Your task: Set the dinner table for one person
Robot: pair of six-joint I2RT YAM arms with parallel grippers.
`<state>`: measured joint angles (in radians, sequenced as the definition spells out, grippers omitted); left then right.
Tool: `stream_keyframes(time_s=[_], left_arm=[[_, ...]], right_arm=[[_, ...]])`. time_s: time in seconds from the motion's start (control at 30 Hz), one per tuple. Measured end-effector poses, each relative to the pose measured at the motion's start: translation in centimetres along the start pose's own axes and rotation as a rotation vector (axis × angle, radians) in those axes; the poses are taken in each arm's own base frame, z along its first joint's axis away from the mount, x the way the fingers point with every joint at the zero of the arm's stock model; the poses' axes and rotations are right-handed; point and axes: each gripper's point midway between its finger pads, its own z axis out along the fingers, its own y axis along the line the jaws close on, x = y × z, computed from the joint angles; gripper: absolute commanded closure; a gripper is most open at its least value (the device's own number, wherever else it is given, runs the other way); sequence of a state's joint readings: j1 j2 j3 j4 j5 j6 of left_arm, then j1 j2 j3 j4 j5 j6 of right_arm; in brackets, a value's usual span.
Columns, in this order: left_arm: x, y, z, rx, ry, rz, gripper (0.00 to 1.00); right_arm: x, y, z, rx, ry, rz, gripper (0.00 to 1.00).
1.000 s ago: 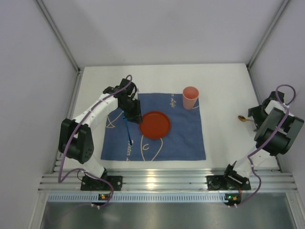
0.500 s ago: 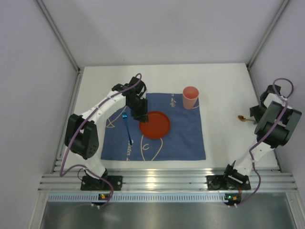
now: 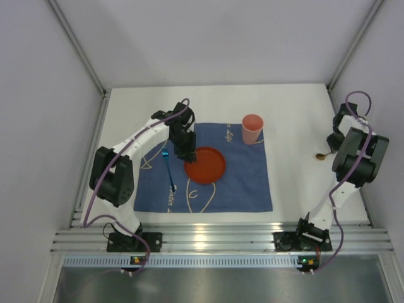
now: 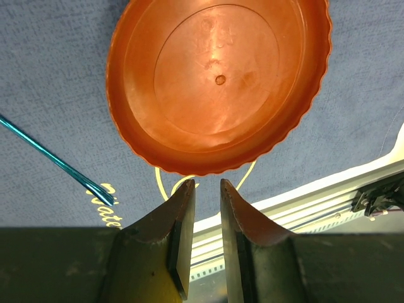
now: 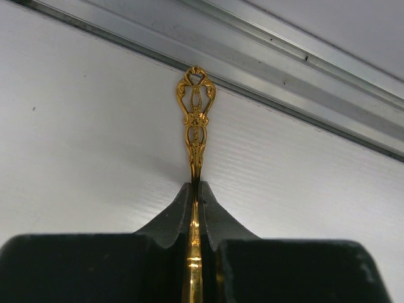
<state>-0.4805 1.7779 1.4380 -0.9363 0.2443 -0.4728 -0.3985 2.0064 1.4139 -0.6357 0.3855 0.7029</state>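
Moved: the left gripper (image 4: pixel 207 184) has gone from above the blue utensil (image 3: pixel 169 170) to the left rim of the red plate (image 3: pixel 205 165); the right gripper (image 5: pixel 194 187) has swung back toward the far right edge, taking the gold utensil (image 5: pixel 196 113) with it.
Left gripper: low over the blue cloth (image 3: pixel 221 189), tips just beside the plate's rim, fingers (image 4: pixel 180 214) a narrow slit apart with nothing between them.
Right gripper: pinched on the gold utensil's shaft, whose ornate handle end points at the side rail (image 5: pixel 284 76).
Dinner table: the white dinner table (image 3: pixel 297 189) lies under everything, with its slotted rail (image 3: pixel 208 240) by the arm bases.
Around: the blue utensil lies on the cloth, left of the plate and apart from it.
In the way: a pink cup (image 3: pixel 252 129) stands upright on the cloth's far right corner, between the plate and the right gripper's side.
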Motion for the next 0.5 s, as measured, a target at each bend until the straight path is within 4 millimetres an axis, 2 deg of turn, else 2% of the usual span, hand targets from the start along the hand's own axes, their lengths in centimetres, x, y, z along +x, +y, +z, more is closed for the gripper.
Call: stream_keyframes(time_s=[0.3, 0.43, 0.5], left_arm=[[-0.6, 1.0, 0.6, -0.011, 0.014, -0.009, 0.72], [-1.7, 0.6, 1.0, -0.005, 0.005, 0.001, 0.71], [-2.4, 0.1, 0.8, 0.009, -0.010, 0.006, 0.70]], right_arm=[[0.4, 1.2, -0.4, -0.035, 0.003, -0.063, 1.00], [2.3, 3.4, -2.1, -0.124, 0.061, -0.095, 1.00], [3.5, 4.8, -3.9, -0.191, 0.097, -0.107, 1.00]])
